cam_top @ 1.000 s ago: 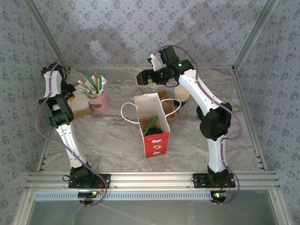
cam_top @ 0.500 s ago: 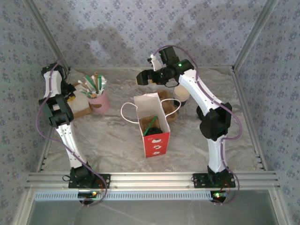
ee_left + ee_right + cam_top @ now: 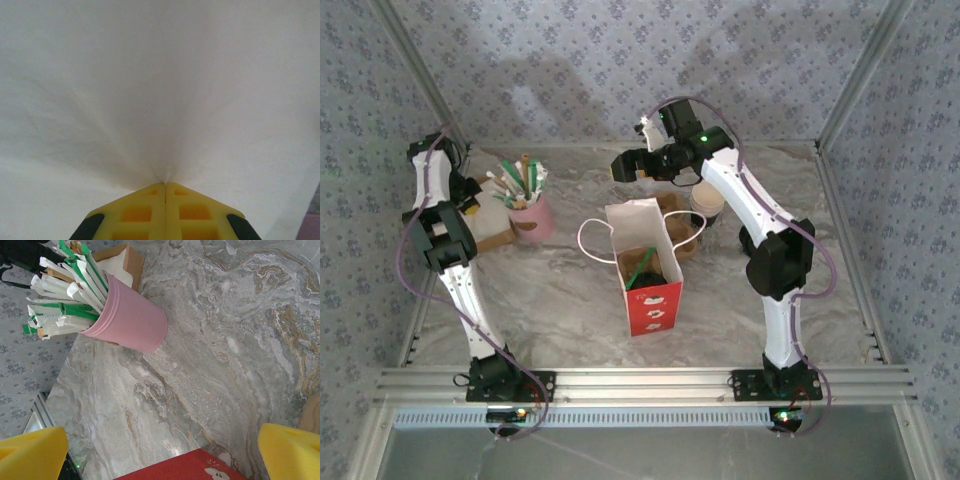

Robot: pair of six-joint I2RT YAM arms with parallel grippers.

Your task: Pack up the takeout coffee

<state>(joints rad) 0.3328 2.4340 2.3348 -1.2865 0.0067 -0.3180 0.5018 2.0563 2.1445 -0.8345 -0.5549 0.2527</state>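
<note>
At the far left of the desk (image 3: 560,300), the left gripper (image 3: 165,187) is clenched. Its two yellow fingers (image 3: 137,212) press together and pinch a sheet of white paper (image 3: 160,90). The paper is so close to that camera that you cannot tell what is behind it.

Just beside that arm is a brown box (image 3: 495,238) with white paper on top. To the right of the box, touching it or nearly so, stands a pink cup (image 3: 533,220). It is full of straws (image 3: 515,182) in white and green wrappers, and they fan out to the left.

In the middle of the desk stands a red bag (image 3: 650,300), upright, with its top open. A white string handle (image 3: 588,240) hangs out on its left side. The black cup (image 3: 655,272) seems to sit down inside the bag, with something green beside it. It is too small to tell if the lid is on.

Right behind the bag, on the far side, is a brown cup tray (image 3: 680,228). A pale cup (image 3: 705,205) stands at its right end.

The right gripper (image 3: 160,460) hangs up in the air over the far side of the bag. Its yellow fingers (image 3: 32,450) are spread wide and it holds nothing. Below it you can see the pink cup and the top edge of the red bag.
</note>
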